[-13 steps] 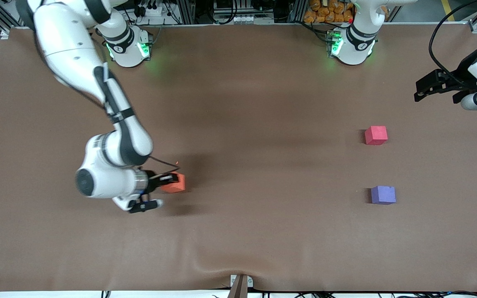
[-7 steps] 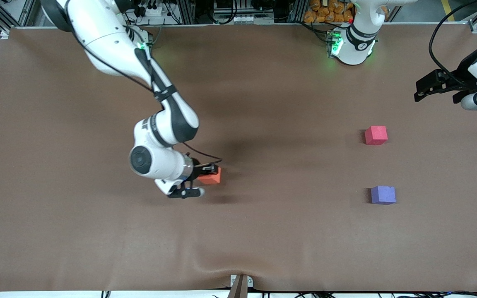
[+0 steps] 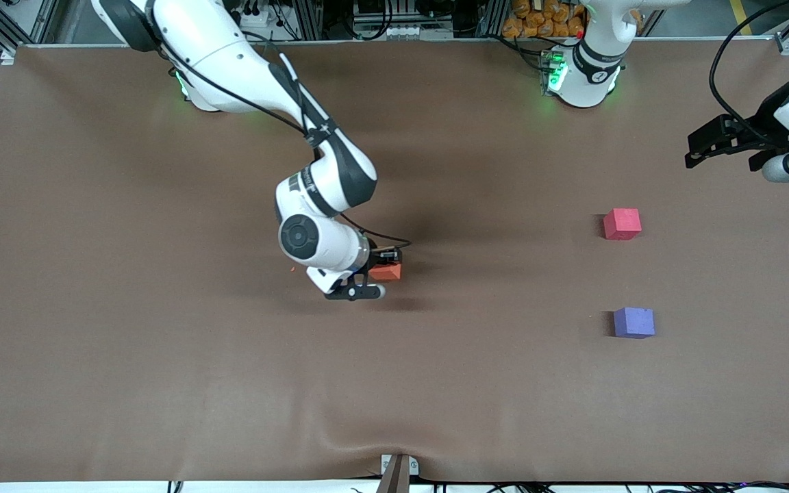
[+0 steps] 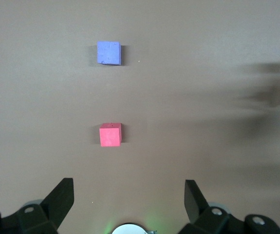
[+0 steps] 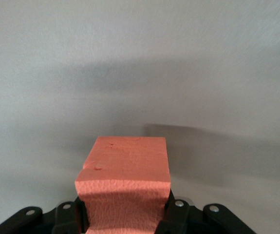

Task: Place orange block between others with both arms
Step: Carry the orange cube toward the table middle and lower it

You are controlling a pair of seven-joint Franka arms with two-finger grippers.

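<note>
Carrying the orange block (image 3: 386, 272) clamped in its end effector, the right arm (image 3: 244, 55) reaches out over the middle of the brown tabletop (image 3: 93, 376), its base at the right arm's end of the table. The right end effector (image 3: 382, 268) is clenched on the cube; the right wrist view shows the foam pinched and slightly dented between the black fingers (image 5: 171, 217), with a shadow on the cloth under it, so the block appears to be held clear of the surface. That raised carry suits a hand-over or a drop near the centre, since the task calls for both arms.

Toward the left arm's end of the table sit the others: the pinkish-red cube (image 3: 622, 224) farther from the front camera and the purple-blue cube (image 3: 633, 322) nearer to it, well apart, with bare cloth between them. That gap looks wide enough for a third cube and is the likely target.

Above that end of the table, at the edge of the front view, the left end effector (image 3: 716, 145) waits, its fingers (image 4: 62, 197) spread wide and holding nothing. Its wrist camera looks down on both cubes, a stance that seems ready to receive the block. The placement is not yet done.
</note>
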